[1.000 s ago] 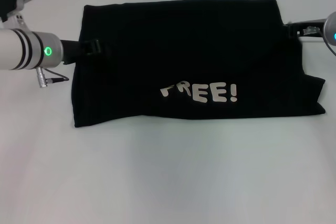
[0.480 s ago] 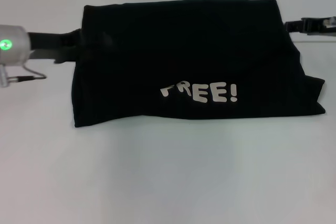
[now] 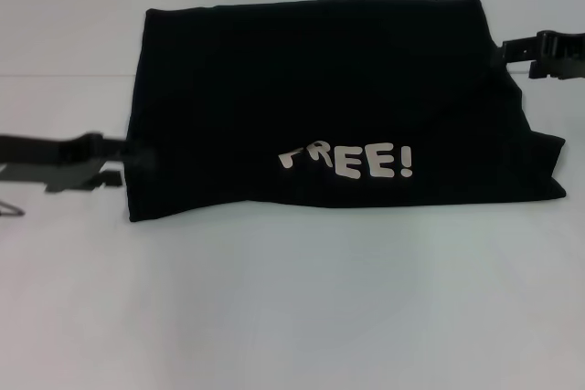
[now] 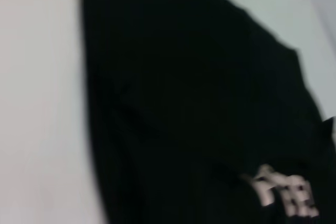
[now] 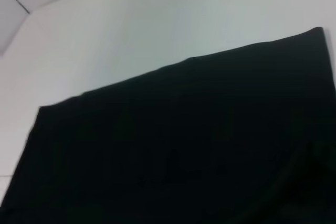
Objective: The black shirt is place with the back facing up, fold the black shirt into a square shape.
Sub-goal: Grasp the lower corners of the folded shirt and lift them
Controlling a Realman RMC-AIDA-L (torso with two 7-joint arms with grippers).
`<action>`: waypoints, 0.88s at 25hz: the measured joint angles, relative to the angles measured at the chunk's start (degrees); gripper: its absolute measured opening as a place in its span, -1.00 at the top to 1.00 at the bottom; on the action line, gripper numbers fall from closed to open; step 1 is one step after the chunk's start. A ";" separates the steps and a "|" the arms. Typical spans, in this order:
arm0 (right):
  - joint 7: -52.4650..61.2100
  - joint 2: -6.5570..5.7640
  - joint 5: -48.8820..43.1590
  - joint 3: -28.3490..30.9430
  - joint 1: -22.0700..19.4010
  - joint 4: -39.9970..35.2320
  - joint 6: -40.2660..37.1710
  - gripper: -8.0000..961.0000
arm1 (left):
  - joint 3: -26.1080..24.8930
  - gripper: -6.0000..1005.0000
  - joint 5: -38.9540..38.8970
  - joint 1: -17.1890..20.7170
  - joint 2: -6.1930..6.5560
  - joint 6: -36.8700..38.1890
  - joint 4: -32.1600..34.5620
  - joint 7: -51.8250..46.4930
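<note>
Shirt first: it lies flat across the far half of the bench, already folded into a wide band, its long axis running left to right. White "FREE!" lettering shows near its front edge, right of centre. The left side is a clean straight edge; the right side is less tidy, with a corner of cloth jutting out past the rest at the front right.

Judging by that shape, the band is too long to count as a square, so one end probably has to be carried over the other, across the long axis.

Left tool sits low at the bench's left side, just beside the shirt's front left corner, its tip at the cloth edge; whether it touches I cannot tell. It appears empty, and its fingers are parted. Right tool is at the shirt's far right corner, at the edge of the fabric; its fingers are likewise parted.

Each arm is thus nearest to its own short end of the band. The left wrist view looks along the shirt's left edge toward the lettering; the right wrist view shows the plain black cloth and its far edge against the bench.
</note>
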 joint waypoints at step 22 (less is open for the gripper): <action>-0.16 -0.33 1.44 0.15 -0.98 0.28 -0.63 -0.59 | 1.45 0.09 2.24 0.16 -1.23 -13.49 -8.26 2.09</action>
